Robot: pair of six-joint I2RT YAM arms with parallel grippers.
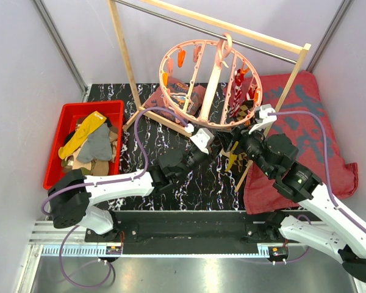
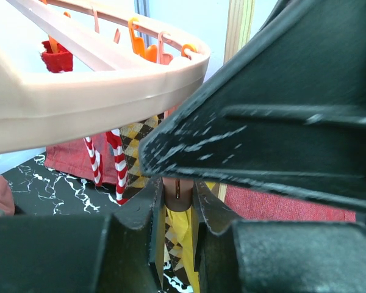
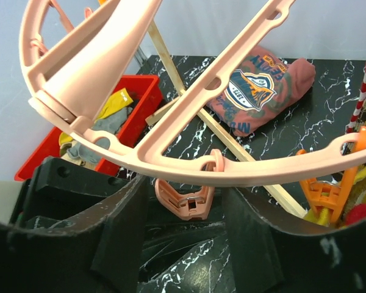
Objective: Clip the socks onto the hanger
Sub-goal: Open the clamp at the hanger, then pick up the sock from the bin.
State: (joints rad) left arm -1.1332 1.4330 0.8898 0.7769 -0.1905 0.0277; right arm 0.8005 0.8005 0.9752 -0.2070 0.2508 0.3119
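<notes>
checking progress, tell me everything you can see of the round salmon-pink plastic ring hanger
The round salmon-pink plastic ring hanger is a hoop with crossbars, tilted, its top hook on the wooden frame rack. Orange clips and pink ones dangle under the rim; a red-white striped sock and a brown-tan argyle sock hang there. The left gripper pinches a brownish clip; the open right gripper brackets a pink clip.

left arm (image 1: 119, 183): white shells, black joints, left on long black base plate (image 1: 195, 229) | right arm (image 1: 329, 204): same, right on plate | purple cables (image 1: 143, 131) to white wrist camera boxes (image 1: 201, 139) | left gripper (image 2: 178, 207), right gripper (image 3: 186, 192): matte black angular fingers
</notes>
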